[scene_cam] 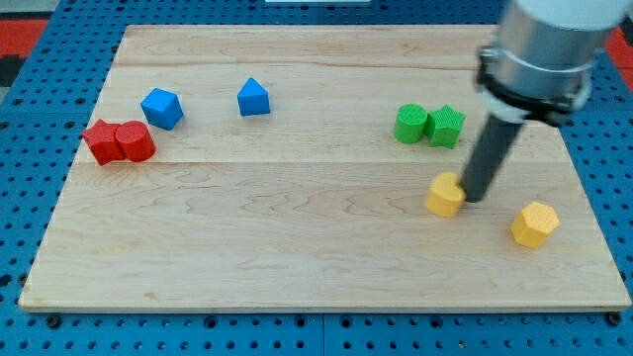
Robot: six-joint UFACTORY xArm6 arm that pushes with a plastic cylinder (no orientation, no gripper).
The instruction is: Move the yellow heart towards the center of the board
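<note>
The yellow heart (445, 195) lies on the wooden board (297, 247), right of centre. My tip (475, 199) stands just to the heart's right, touching or nearly touching it. The dark rod rises from there to the grey arm at the view's top right. A yellow hexagon block (535, 223) lies further to the right and a little lower.
A green cylinder (410, 124) and a green star (446, 126) sit side by side above the heart. A blue cube (161, 108) and a blue triangular block (253, 97) lie at the upper left. A red star (102, 141) and a red cylinder (135, 141) touch at the far left.
</note>
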